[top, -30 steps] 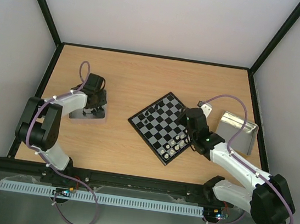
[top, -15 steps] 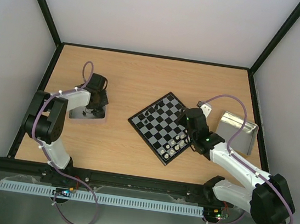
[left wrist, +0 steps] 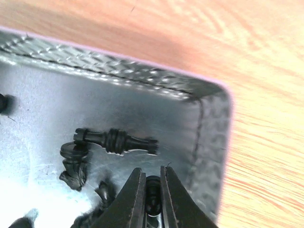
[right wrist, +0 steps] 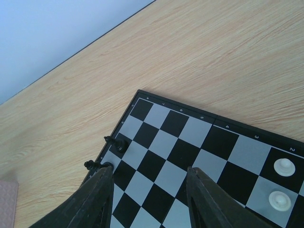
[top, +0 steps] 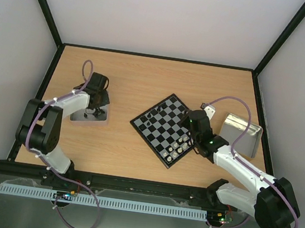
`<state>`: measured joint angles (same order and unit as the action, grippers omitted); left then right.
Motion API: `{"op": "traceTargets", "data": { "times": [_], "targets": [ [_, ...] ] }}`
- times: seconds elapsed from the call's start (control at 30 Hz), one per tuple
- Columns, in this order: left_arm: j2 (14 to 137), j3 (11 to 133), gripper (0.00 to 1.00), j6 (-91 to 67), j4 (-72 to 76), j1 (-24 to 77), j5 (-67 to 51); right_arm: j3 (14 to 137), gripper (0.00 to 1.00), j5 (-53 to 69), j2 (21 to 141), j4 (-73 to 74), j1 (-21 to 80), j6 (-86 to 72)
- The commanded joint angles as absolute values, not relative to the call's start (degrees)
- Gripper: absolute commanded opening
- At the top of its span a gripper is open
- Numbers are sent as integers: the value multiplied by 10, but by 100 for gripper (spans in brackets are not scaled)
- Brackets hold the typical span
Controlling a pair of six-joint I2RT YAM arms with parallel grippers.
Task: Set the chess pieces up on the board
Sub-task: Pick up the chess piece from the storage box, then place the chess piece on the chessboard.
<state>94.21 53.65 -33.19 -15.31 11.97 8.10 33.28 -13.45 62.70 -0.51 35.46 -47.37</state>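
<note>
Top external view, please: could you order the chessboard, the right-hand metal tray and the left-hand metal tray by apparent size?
1. The chessboard: clearly largest.
2. The right-hand metal tray and left-hand metal tray: similar, so unranked; the left gripper hides part of the left one.

board (top: 162,124): grey checkered, black rim, flat, turned diagonally | white pieces (top: 179,147): upright, near-right corner | black pieces (right wrist: 115,144): a few upright near board's far-left edge, others lying in tray (left wrist: 142,80)
</note>
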Motion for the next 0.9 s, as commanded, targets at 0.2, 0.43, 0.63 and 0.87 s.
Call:
{"op": "traceTargets", "data": {
  "times": [0.2,0.43,0.63,0.87],
  "targets": [
    [820,567,5,-313,-176,236,84,332,42,-189,578,4,352,-481],
    [803,577,6,-267,-131,359,29,303,43,-225,525,14,352,-489],
    [865,633,8,-246,-149,446,42,281,43,-239,490,19,352,-504],
    [959,699,10,-262,-187,502,69,262,43,-261,464,18,352,-521]
  ]
}}
